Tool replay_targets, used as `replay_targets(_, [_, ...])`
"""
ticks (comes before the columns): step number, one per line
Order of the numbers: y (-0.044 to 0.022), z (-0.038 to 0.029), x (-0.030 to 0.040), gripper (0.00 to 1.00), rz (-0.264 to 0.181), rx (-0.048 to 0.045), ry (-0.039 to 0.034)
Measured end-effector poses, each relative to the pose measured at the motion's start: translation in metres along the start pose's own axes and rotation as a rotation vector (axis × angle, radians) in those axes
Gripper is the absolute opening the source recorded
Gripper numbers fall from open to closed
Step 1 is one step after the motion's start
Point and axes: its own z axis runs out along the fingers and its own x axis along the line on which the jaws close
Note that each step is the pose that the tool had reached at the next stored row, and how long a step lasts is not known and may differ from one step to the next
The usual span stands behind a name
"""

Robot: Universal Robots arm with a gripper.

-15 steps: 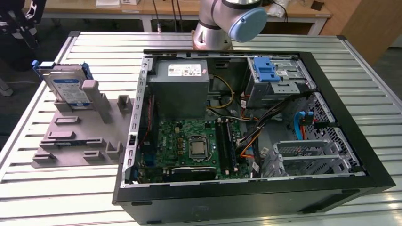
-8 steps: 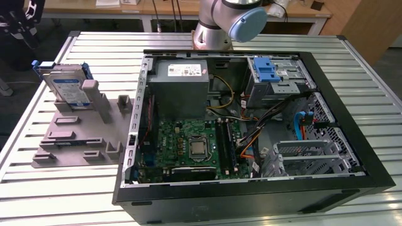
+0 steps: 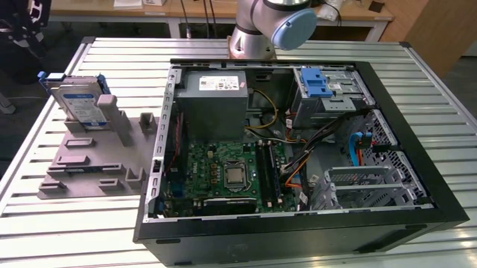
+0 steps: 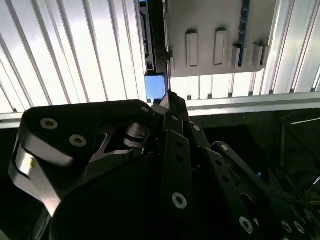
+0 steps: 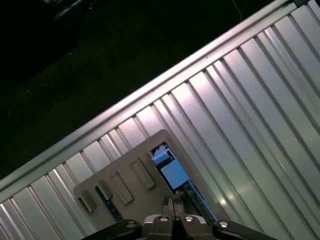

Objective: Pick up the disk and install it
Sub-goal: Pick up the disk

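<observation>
Hand (image 5: 172, 203) is being held above the disk (image 3: 78, 103), fingers together on nothing. Disk is being kept upright in the grey holder (image 3: 82, 167), upper left of the exterior view. Approach step, seemingly; a grasp is calling for parted fingers squared to its edge.

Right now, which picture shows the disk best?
The exterior view: the disk stands upright in its grey holder, label showing. The first wrist view sees its top edge; the second wrist view catches a blue corner.

gripper (image 4: 169, 99) hovers above disk (image 4: 155, 86) in grey holder (image 4: 220, 20)
</observation>
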Motion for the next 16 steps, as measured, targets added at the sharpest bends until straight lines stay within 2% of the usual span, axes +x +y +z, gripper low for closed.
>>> replay_targets(10, [0.0,0.001,0.0,0.11,-0.177,-0.0006,0.0034])
replay_targets(16, [0.0,0.0011,0.0,0.11,-0.259,-0.0011,0.005])
